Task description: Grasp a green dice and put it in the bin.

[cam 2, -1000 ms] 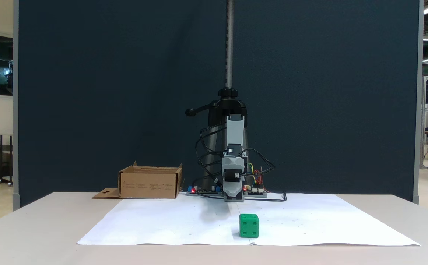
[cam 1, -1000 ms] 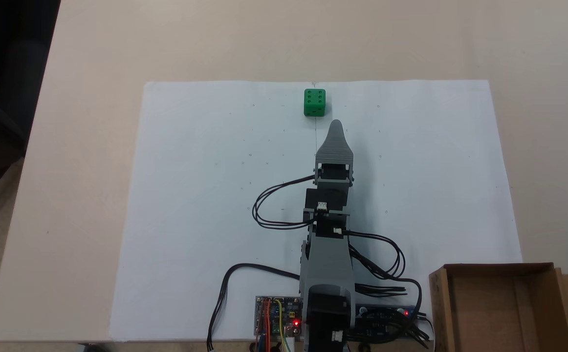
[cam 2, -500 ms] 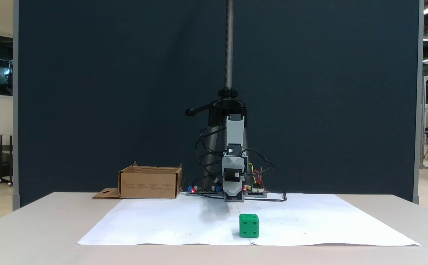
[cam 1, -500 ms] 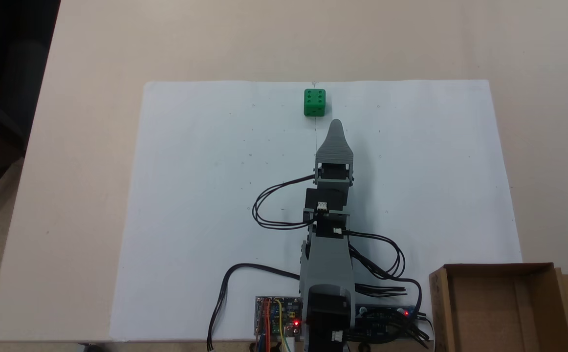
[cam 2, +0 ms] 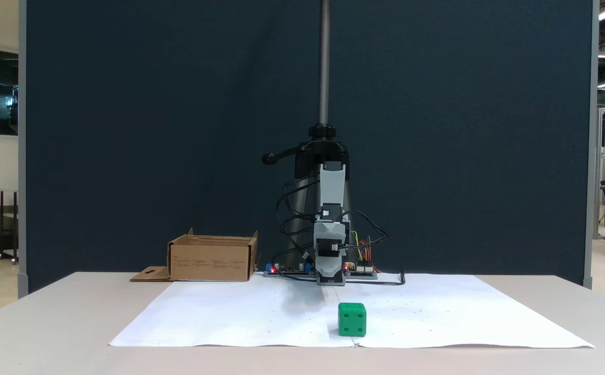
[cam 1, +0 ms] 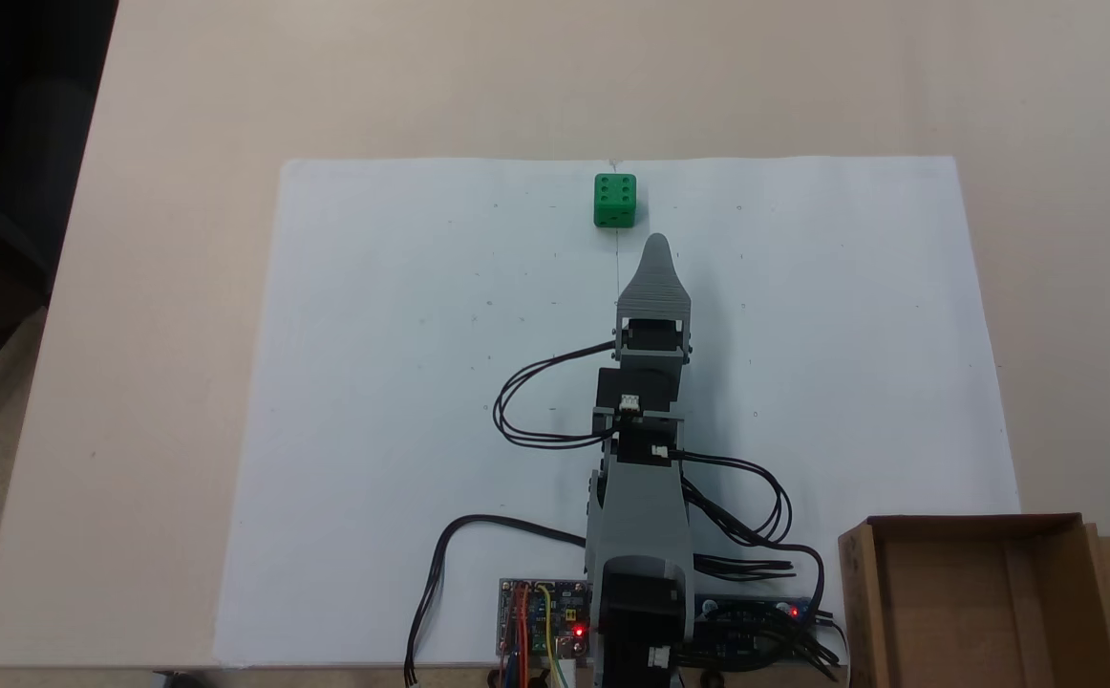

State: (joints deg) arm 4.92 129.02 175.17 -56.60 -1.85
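Green dice sits on white paper, just past my claw. Claw grip: empty.

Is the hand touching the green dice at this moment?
Apart. In a fixed view from above, white paper shows between the hand tip and the green dice; the dice sits free on the sheet.

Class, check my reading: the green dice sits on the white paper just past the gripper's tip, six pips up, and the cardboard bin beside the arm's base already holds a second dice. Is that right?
Not quite. The bin is empty, as the fixed view from above shows. The rest stands: the green dice sits on the white paper just past the gripper, six pips up.
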